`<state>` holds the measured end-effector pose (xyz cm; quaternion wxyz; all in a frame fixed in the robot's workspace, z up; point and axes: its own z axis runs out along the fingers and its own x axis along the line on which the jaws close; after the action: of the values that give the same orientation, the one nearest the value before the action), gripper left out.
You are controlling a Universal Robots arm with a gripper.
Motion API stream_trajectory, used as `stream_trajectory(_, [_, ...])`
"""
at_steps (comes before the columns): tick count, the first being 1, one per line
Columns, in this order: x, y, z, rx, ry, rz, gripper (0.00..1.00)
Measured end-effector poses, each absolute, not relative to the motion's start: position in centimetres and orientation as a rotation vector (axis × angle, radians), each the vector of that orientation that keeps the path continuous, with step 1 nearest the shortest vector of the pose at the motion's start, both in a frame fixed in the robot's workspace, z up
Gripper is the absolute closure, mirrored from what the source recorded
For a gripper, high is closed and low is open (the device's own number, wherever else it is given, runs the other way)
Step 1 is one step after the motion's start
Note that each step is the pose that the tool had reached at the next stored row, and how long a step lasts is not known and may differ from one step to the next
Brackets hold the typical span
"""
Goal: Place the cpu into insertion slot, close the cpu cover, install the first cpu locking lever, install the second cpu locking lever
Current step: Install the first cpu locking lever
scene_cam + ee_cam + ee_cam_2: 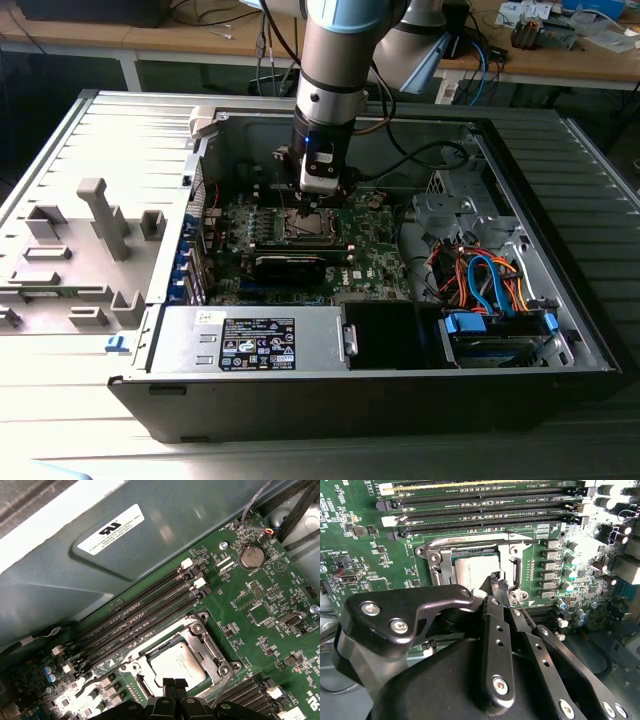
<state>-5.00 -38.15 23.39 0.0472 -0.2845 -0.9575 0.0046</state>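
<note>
The cpu (176, 663) lies flat in the insertion slot (305, 226) on the green board, its silvery face (471, 571) showing. The cpu cover (204, 635) lies down around it as a metal frame (470, 542). My gripper (173, 684) hangs right over the socket (318, 192), shut, with its black fingertips together at the frame's edge beside the cpu (499, 584). I cannot tell whether they touch the frame. A thin wire locking lever (226, 682) stands free at the socket's corner, close to the fingers (524, 611).
Long black memory slots (145, 610) run beside the socket (485, 505). The case's grey wall (100, 580) rises behind them. A black card (290, 265), a power supply (250, 340) and coloured cables (480, 275) sit nearby. A grey fixture plate (90, 240) lies outside the case.
</note>
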Motion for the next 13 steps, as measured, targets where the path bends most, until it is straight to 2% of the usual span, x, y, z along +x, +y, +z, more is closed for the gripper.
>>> stream_trajectory(13, [-5.00, -38.15, 23.39, -0.858, -2.924, 0.014, 0.89])
